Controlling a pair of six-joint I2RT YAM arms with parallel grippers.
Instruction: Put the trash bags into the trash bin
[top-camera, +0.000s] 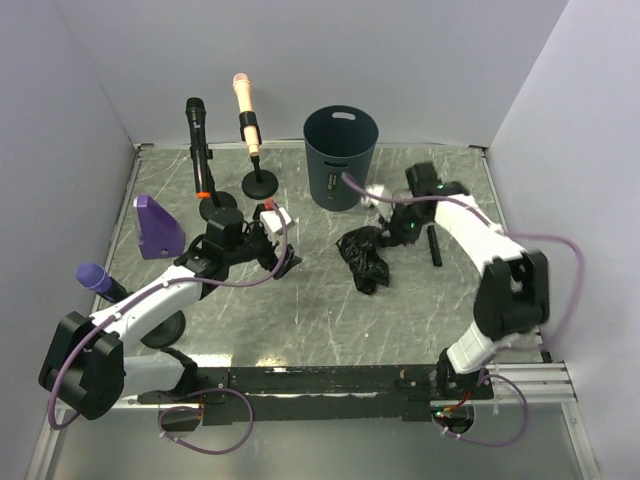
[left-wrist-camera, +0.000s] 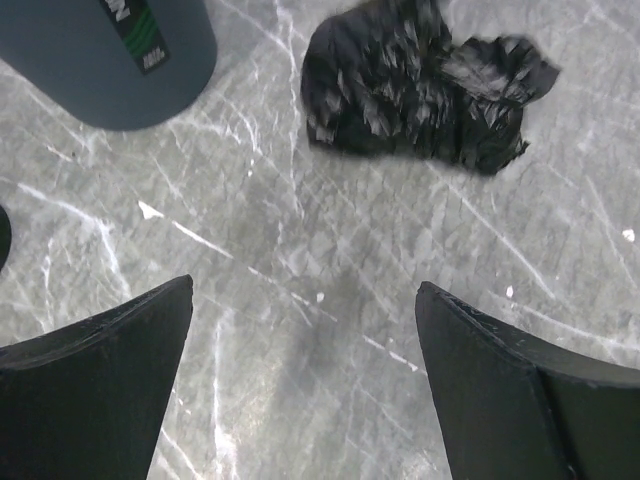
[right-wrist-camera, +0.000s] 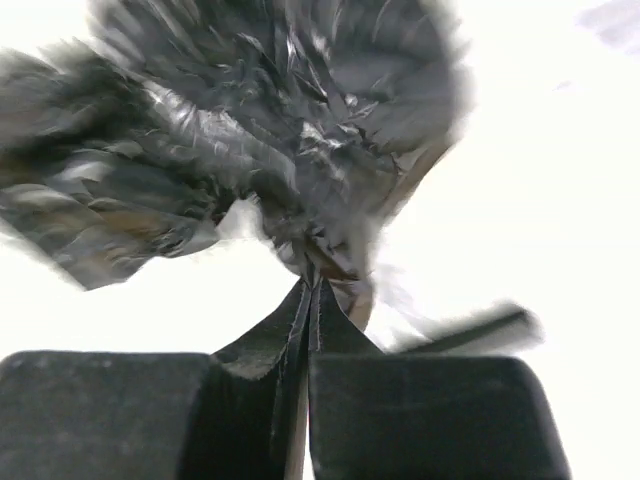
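The right pincer (right-wrist-camera: 310, 292) pinches an edge of the crumpled black plastic trash bag (top-camera: 364, 258), just near of the round blue-grey plastic trash bin (top-camera: 340, 160), apparently to lift it in, while the left pincer (left-wrist-camera: 303, 290) gapes empty.

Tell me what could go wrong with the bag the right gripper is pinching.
The right gripper pinches only a thin fold of the trash bag, so it may slip free when lifted. The bag spreads wide and crumpled, so part could snag on the rim of the trash bin and hang outside rather than drop in.
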